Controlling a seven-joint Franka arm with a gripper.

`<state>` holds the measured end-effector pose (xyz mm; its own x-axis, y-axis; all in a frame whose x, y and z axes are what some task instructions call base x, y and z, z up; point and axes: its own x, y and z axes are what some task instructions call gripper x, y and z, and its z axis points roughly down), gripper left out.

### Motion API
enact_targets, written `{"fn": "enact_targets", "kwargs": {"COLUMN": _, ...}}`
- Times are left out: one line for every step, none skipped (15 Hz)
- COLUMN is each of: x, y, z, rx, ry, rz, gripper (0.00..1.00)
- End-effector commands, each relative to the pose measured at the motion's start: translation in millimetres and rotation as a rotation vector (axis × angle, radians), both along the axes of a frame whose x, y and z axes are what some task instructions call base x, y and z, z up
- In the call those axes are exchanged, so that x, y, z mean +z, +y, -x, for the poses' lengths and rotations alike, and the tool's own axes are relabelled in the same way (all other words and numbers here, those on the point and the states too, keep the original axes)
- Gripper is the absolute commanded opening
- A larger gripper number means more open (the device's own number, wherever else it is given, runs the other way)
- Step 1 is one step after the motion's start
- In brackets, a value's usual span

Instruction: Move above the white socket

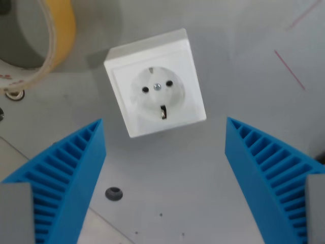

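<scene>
A white square socket [156, 84] lies face up on the grey table, in the upper middle of the wrist view, turned a little off square. It has a round recess with two pin holes, a centre screw and a metal earth clip. My gripper [165, 124] is open, with nothing between its blue ribbed fingers [66, 178]. The fingertips sit just below the socket's near edge in the view, one to each side. The gripper is above the table and apart from the socket.
A roll of yellowish tape [48, 40] sits at the top left. A small dark hole [114, 193] is in the table near the left finger. Thin red lines [289, 70] mark the table at the top right.
</scene>
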<state>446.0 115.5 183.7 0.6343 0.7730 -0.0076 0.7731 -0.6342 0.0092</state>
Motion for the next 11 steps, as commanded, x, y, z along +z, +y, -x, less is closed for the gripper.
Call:
{"fn": "enact_targets", "kwargs": {"x": -8.6, "y": 6.8, "z": -0.3, "rx": 0.184, "ry": -0.079, "rz": -0.016, "gripper": 1.00}}
{"fn": "enact_targets", "kwargs": {"x": -10.6, "y": 8.7, "z": -0.9, "rx": 0.187, "ry": -0.077, "rz": -0.014, "gripper": 1.00}}
{"fn": "enact_targets", "kwargs": {"x": -12.4, "y": 10.4, "z": -1.6, "rx": 0.190, "ry": -0.076, "rz": -0.012, "gripper": 1.00}}
{"fn": "enact_targets", "kwargs": {"x": -14.1, "y": 12.0, "z": -2.2, "rx": 0.186, "ry": -0.072, "rz": -0.009, "gripper": 1.00}}
{"fn": "enact_targets", "kwargs": {"x": -15.5, "y": 13.4, "z": -2.9, "rx": 0.185, "ry": -0.071, "rz": -0.008, "gripper": 1.00}}
{"fn": "enact_targets", "kwargs": {"x": -16.8, "y": 14.6, "z": -3.5, "rx": 0.182, "ry": -0.070, "rz": -0.006, "gripper": 1.00}}
{"fn": "enact_targets", "kwargs": {"x": -17.9, "y": 15.7, "z": -4.1, "rx": 0.179, "ry": -0.067, "rz": -0.003, "gripper": 1.00}}
{"fn": "enact_targets", "kwargs": {"x": -18.8, "y": 16.6, "z": -4.7, "rx": 0.176, "ry": -0.065, "rz": -0.002, "gripper": 1.00}}
{"fn": "enact_targets", "kwargs": {"x": -19.5, "y": 17.4, "z": -5.3, "rx": 0.171, "ry": -0.063, "rz": 0.000, "gripper": 1.00}}
{"fn": "enact_targets", "kwargs": {"x": -20.0, "y": 18.1, "z": -5.9, "rx": 0.164, "ry": -0.059, "rz": 0.002, "gripper": 1.00}}
{"fn": "enact_targets", "kwargs": {"x": -20.4, "y": 18.6, "z": -6.3, "rx": 0.158, "ry": -0.055, "rz": 0.004, "gripper": 1.00}}
